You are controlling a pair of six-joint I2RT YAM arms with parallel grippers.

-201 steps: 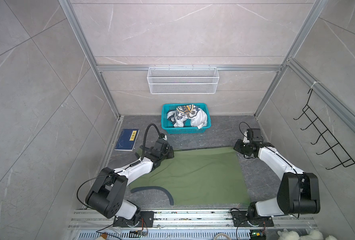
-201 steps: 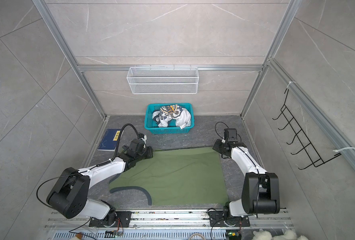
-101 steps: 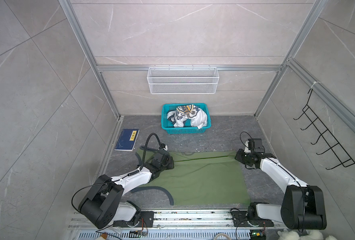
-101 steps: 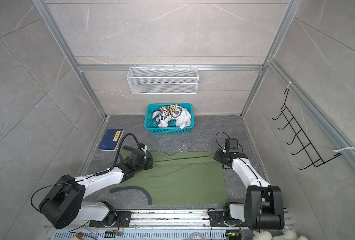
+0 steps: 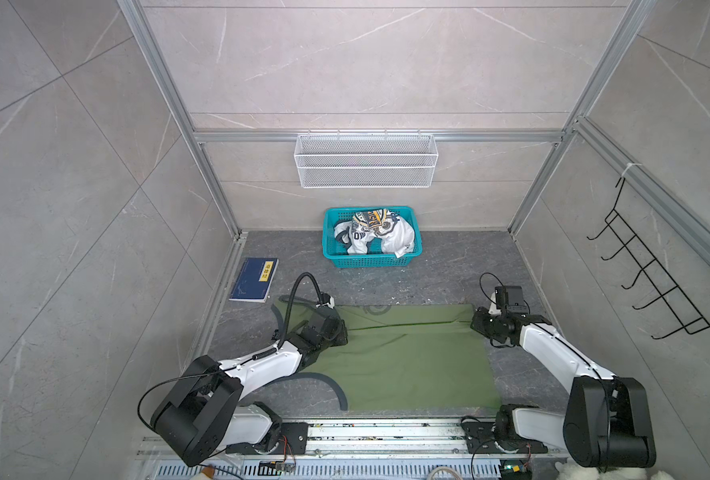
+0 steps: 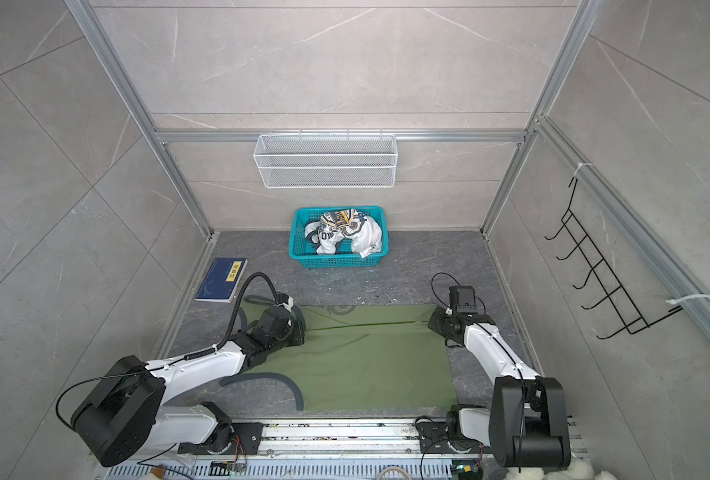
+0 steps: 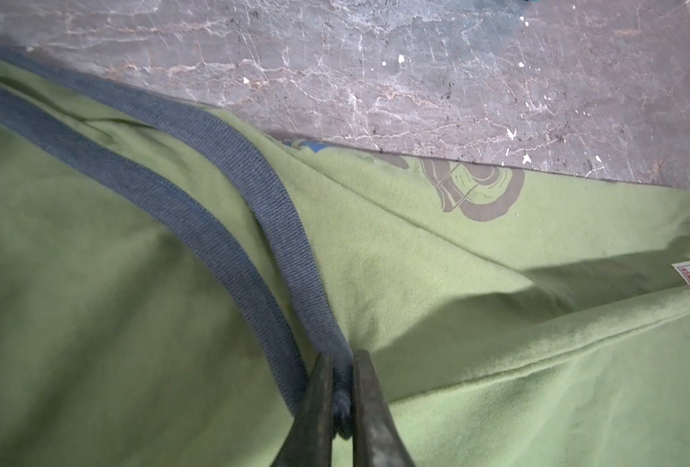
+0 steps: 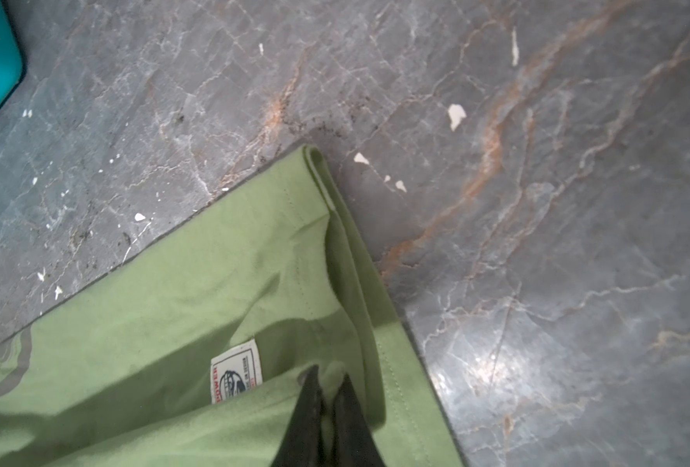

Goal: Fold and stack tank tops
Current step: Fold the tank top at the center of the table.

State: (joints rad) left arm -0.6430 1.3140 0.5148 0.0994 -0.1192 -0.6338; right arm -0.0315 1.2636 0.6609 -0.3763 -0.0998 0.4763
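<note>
We see the green tank top (image 5: 407, 361) spread flat on the grey table (image 5: 428, 282), between the two arms and close to the near rail. The left gripper (image 7: 341, 360) is clamped tight on the shirt's grey trim (image 7: 230, 153) at the shirt's left side, low over the cloth. The right gripper (image 8: 329, 372) sits at the shirt's right side, its jaws narrow with a fold of green cloth between them, just beside the white label (image 8: 236, 372). In both top views a straight crease runs from one gripper to the other, and a strip of cloth lies beyond it towards the back wall.

A second ago both grippers stood farther back, nearer the teal basket (image 5: 327, 237), with the shirt's edge stretched between them. Since then we have watched them bring that edge towards the rail and lay it over the shirt, so the shirt now reaches less far back. The white tank top (image 5: 399, 239) lies crumpled in the basket as before, and the blue book (image 5: 254, 279) has not moved.
</note>
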